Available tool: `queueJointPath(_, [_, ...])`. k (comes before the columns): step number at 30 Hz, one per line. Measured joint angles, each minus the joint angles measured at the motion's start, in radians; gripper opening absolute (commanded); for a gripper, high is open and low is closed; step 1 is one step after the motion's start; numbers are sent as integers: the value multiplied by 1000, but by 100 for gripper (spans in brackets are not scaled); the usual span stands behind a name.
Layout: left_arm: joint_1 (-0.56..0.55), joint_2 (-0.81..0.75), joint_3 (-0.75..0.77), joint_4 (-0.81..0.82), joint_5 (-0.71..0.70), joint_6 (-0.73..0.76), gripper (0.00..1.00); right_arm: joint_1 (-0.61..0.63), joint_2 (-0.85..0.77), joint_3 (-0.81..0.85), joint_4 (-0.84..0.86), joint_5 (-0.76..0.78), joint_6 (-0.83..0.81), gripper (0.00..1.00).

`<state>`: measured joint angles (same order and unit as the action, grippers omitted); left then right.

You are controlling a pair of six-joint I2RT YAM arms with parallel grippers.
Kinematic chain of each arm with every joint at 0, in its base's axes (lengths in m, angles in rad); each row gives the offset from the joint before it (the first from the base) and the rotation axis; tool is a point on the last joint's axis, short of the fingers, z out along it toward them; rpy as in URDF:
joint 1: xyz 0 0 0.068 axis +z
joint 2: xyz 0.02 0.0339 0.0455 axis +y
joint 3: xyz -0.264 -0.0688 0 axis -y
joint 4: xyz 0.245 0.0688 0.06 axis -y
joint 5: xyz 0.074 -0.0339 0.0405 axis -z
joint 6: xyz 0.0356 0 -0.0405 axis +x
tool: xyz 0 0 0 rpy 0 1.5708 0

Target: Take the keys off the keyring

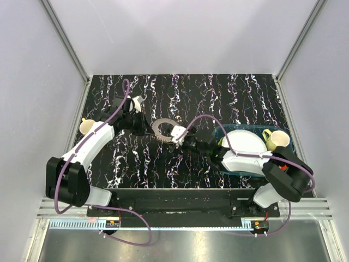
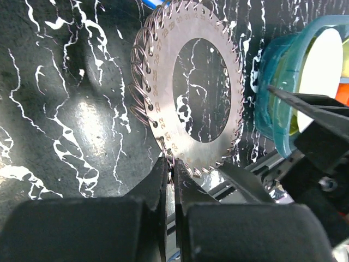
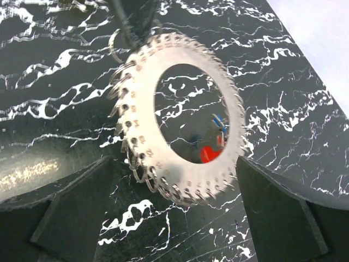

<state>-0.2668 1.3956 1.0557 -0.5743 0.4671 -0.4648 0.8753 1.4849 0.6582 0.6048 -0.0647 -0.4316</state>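
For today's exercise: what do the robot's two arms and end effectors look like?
The left arm and right arm have white shells, black joints and looping purple cables. The left end effector and right end effector have black, wedge-shaped fingers.

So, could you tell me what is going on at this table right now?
The left gripper is shut on a small loop at the rim of the keyring. The right gripper is open, its fingers either side of the ring. The keys, red and blue, show through its hole; whether they are off is unclear.
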Motion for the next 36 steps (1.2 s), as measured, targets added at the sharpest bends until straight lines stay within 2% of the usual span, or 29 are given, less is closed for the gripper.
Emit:
queueJointPath(8, [-11,-35,-19,-8,36,-45,0,89,121,2,105,72,-227,100])
queueJointPath(9, [-12,-37,-19,-9,37,-50,0,97,141,4,116,93,-255,95])
queueJointPath(11, [-15,-43,-19,-15,38,-54,0,111,185,6,154,140,-312,79])
queueJointPath(12, [-16,-47,-19,-20,39,-56,0,117,208,7,179,169,-341,63])
queueJointPath(14, [-16,-56,-19,-28,42,-61,0,129,261,9,245,233,-412,45])
queueJointPath(15, [-16,-62,-19,-31,44,-63,0,135,285,10,286,263,-441,28])
queueJointPath(18, [-16,-79,-19,-35,48,-78,0,147,317,9,356,311,-510,2])
queueJointPath(19, [-17,-85,-19,-36,48,-84,2,153,317,10,365,318,-521,0])
queueJointPath(20, [-17,-89,-18,-35,48,-87,15,160,315,10,369,325,-531,0])
queueJointPath(22, [-15,-96,-14,-49,49,-92,33,173,304,12,355,346,-525,0])
queueJointPath(23, [-15,-97,-8,-58,49,-92,50,177,293,12,340,351,-517,0])
queueJointPath(25, [-16,-96,31,-77,45,-82,61,185,264,13,308,353,-492,0])
queueJointPath(27, [-16,-96,104,-100,25,-60,67,191,221,22,253,352,-453,0])
queueJointPath(31, [-7,-106,260,-83,-79,24,65,194,84,109,27,344,-295,0])
queueJointPath(36, [15,-231,231,48,-158,174,63,168,-71,301,-321,238,-1,0])
